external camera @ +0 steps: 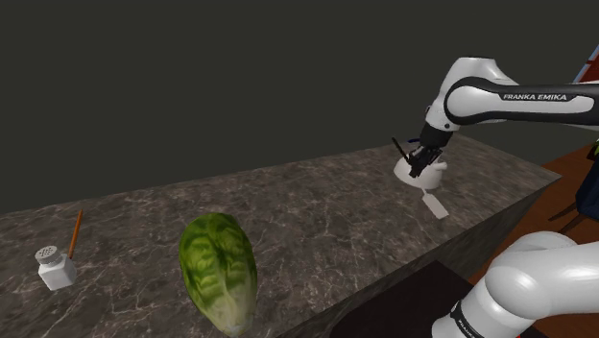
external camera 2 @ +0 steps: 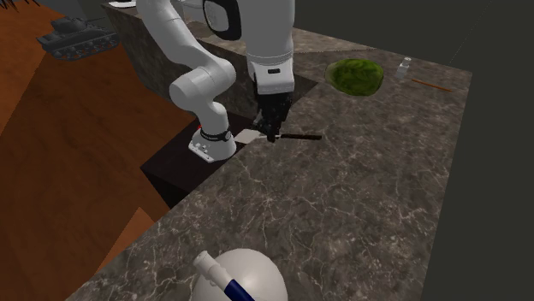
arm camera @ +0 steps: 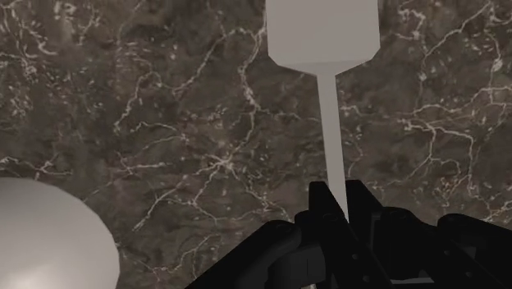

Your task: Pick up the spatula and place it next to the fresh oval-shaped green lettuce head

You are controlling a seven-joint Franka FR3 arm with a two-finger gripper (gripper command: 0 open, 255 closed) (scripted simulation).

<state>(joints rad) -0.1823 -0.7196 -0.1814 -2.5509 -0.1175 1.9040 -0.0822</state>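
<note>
Grey-bladed spatula (arm camera: 322,33) is clamped by its thin neck in the black gripper (arm camera: 339,205), fingers closed on it, blade hanging past the fingertips over the dark veined counter (arm camera: 164,98). Step looks like carry. Next: travel to the lettuce head (external camera: 219,269), well apart from the gripper, and lower the spatula beside it. Count: one spatula, one lettuce head, one shaker (external camera: 56,270), one pencil (external camera: 75,233), one white dome (arm camera: 41,238) near the gripper.
</note>
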